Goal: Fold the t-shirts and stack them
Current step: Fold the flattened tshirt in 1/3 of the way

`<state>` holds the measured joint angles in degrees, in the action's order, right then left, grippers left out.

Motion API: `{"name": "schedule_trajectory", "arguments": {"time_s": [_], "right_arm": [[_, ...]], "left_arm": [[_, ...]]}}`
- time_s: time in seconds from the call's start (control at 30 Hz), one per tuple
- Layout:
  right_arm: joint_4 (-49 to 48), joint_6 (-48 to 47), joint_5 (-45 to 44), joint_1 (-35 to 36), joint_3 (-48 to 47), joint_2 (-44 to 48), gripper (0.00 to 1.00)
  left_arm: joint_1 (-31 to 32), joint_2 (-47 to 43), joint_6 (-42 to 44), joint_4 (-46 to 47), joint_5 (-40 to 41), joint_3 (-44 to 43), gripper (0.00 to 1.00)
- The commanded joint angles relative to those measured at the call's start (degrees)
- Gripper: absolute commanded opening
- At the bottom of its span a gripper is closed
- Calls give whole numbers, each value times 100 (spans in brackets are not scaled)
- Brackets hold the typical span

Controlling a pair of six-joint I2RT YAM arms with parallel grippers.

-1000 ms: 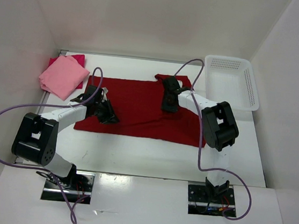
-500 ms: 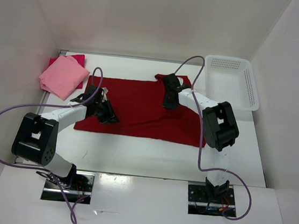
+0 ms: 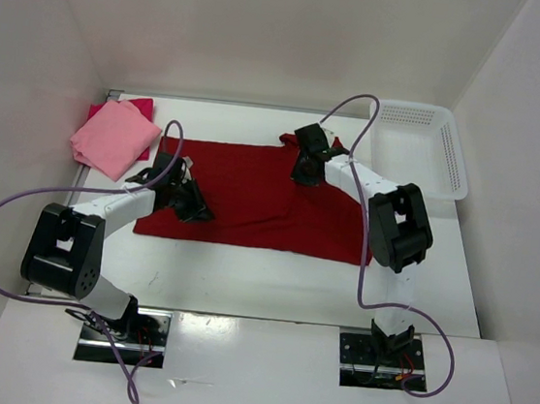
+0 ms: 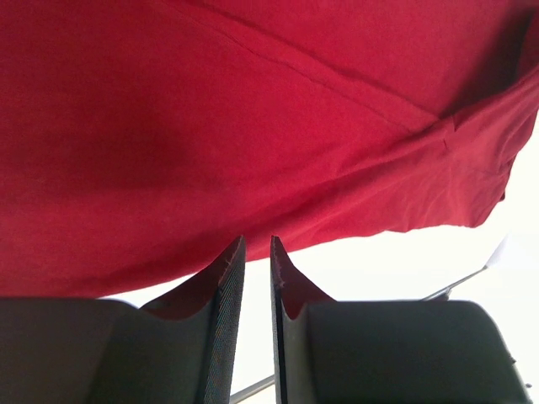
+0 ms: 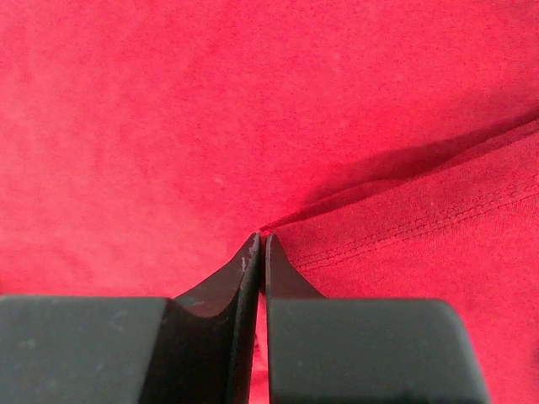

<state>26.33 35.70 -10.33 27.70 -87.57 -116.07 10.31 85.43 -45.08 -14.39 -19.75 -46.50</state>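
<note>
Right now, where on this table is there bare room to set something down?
Roomiest: the table strip between the near edge of the dark red t-shirt and the arm bases. A narrower strip runs along the far edge, between the light pink t-shirt and the right gripper. Crowded: the middle, with the shirt and left gripper.

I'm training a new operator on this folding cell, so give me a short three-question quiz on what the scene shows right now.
1. True or false: the white basket holds a shirt.
2. What lies under the folded light pink t-shirt?
3. The right hand grips: A the light pink t-shirt; B the dark red t-shirt; C nothing.
Key: 1 false, it is empty; 2 the magenta t-shirt; 3 B.
</note>
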Motion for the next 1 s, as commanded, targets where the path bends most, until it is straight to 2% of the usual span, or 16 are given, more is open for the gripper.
{"name": "schedule_trajectory", "arguments": {"time_s": [0.0, 0.1, 0.2, 0.33, 0.37, 0.47, 0.53, 0.57, 0.63, 0.67, 0.77, 0.97], "right_arm": [[-567, 341, 153, -89, -199, -82, 7], [-673, 551, 461, -142, -261, -152, 7], [-673, 552, 821, -142, -322, -205, 25], [-884, 552, 1006, -265, -6, 215, 38], [-884, 552, 1006, -265, 46, 312, 44], [-813, 421, 850, -327, 379, 821, 47], [-900, 472, 779, -327, 948, 1382, 40], [-971, 525, 778, -327, 1161, 1568, 27], [-1208, 692, 717, -327, 1844, 1894, 13], [-1261, 692, 655, -327, 2040, 2087, 2], [-1341, 658, 777, -327, 2297, 1819, 0], [-1218, 543, 1147, -327, 1718, 921, 0]], "left_arm": [[-230, 70, -132, -11, 85, -271, 25], [-283, 18, -185, -64, 147, -333, 25], [-336, 18, -246, -64, 199, -412, 26], [-336, 18, -247, -64, 199, -412, 26], [-336, -43, -247, -64, 199, -412, 26], [-336, -175, -247, -64, 86, -412, 27], [-205, -237, -247, -64, 85, -360, 27], [-204, -237, -195, -64, 85, -264, 27], [-204, -237, -194, 50, 85, -202, 27], [-204, -133, -194, 51, 85, -114, 27], [-204, 44, -194, 112, -20, -175, 27], [-204, 150, -89, 112, -73, -307, 27]]}}
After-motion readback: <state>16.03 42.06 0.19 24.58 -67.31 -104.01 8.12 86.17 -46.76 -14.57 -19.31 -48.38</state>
